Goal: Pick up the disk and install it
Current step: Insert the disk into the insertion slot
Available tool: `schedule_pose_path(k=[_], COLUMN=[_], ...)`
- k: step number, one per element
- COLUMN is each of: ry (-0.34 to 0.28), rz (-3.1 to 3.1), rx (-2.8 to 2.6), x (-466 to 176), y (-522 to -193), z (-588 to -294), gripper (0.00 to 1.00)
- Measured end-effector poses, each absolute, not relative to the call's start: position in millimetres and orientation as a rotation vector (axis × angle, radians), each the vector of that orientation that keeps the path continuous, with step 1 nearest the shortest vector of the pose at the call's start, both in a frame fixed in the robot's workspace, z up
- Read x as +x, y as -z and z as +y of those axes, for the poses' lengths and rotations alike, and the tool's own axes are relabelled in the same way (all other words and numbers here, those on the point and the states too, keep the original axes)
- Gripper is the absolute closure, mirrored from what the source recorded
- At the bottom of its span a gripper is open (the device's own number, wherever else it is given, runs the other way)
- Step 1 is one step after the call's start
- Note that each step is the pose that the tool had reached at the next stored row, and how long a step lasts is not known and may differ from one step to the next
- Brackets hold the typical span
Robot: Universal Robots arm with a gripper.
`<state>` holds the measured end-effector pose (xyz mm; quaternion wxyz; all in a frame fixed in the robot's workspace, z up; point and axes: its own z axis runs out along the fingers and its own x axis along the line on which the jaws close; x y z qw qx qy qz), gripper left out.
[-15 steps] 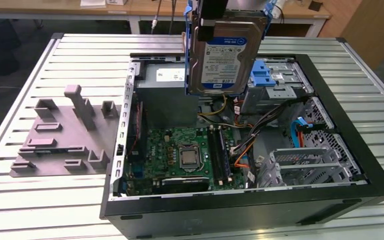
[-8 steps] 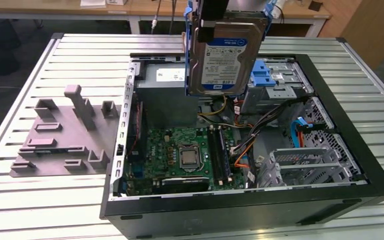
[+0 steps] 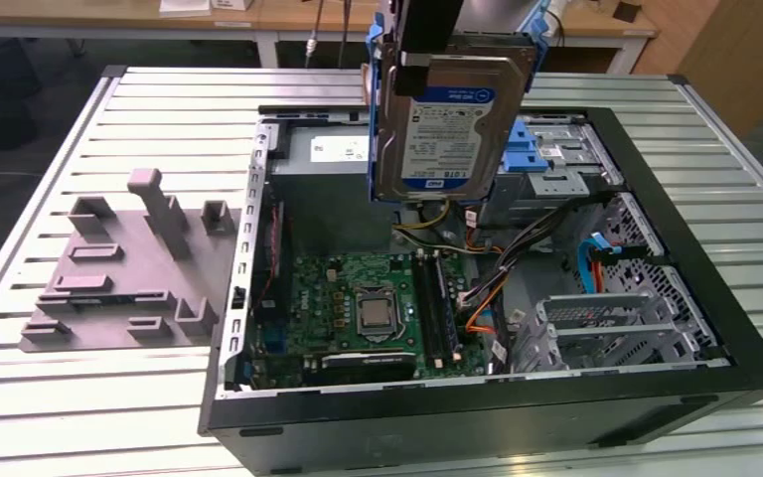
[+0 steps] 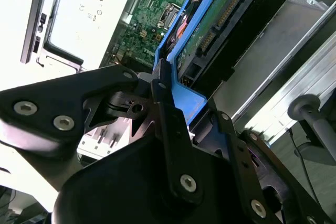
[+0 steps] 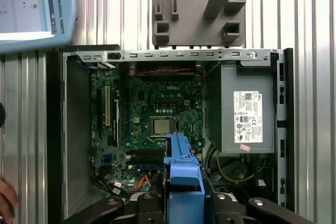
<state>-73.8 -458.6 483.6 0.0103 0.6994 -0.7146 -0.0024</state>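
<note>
Disk (image 3: pixel 445 124) found held upright in the air, clear of the bench (image 3: pixel 116 417), above the interior of the open computer case (image 3: pixel 699 397), near the grey power supply (image 5: pixel 247 114), with its label facing the exterior view. Gripper (image 4: pixel 178 103) has its fingers (image 4: pixel 167 124) clamped on the disk at its blue-framed end. A grey fixture (image 3: pixel 130 268) lies on the bench beside the case, towards the exterior view's left

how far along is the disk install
Pickup looks done: the gripper is shut on the disk by its blue bracket and holds it upright in the air above the open computer case. In hand: carrying it over the case. Left: the install itself, since the disk sits in no bay yet.
</note>
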Motion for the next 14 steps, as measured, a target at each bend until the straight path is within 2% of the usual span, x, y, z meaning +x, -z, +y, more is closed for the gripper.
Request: schedule_pose_path(k=[14], ry=[0.008], rz=[-2.23], rx=[2.184], x=[-68.8], y=[-483.2], z=[-462.8], gripper=[0.64])
